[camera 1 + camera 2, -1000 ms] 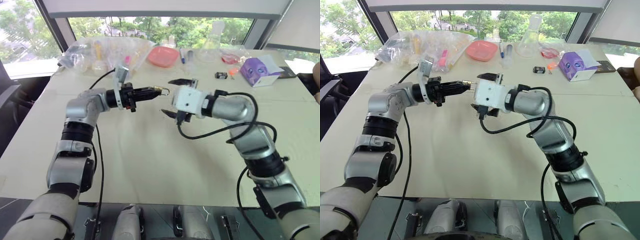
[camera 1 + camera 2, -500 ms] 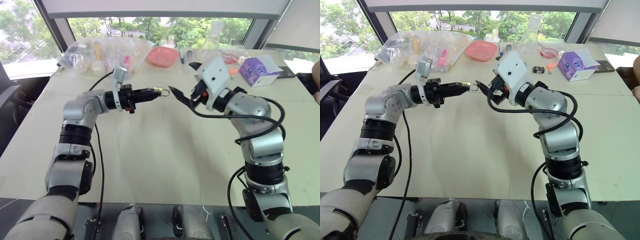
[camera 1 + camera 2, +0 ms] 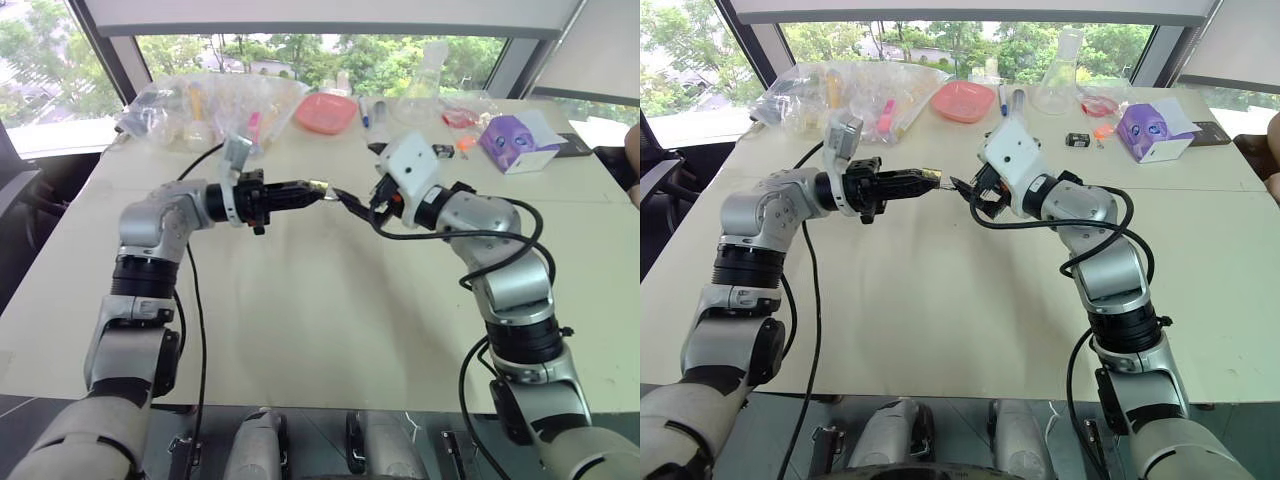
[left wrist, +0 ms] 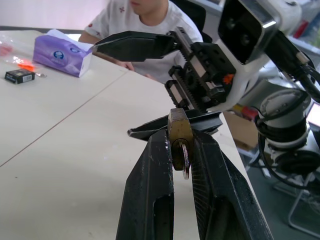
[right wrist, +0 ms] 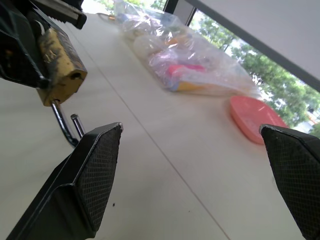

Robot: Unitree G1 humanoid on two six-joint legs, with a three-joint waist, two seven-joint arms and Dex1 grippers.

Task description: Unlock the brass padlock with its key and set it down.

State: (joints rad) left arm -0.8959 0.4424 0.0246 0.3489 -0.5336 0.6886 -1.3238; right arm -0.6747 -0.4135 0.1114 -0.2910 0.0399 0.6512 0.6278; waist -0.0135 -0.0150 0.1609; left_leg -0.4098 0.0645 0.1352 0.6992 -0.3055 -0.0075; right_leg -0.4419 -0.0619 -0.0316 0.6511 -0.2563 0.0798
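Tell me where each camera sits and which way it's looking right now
Head eyes: look forward and down over table; both arms show.
Left wrist: looks along left gripper, shut on the brass padlock, toward open right gripper.
Right wrist: looks between its fingers toward window.
Shared: the padlock.

The brass padlock (image 5: 60,65), pinched between the left gripper (image 4: 179,150) fingers, is dull yellow metal, scuffed and dark-spotted, with a thin shiny steel shackle. Those fingers are matt black with fine ribbing on their inner faces. Facing them, the right gripper (image 5: 192,165) pads carry a rough cross-hatched black texture. Below both claws the table (image 3: 330,310) is smooth, matt cream. Beyond the right claw lie crinkled glossy clear plastic bags (image 5: 200,70) and a smooth coral plastic dish (image 5: 255,117).
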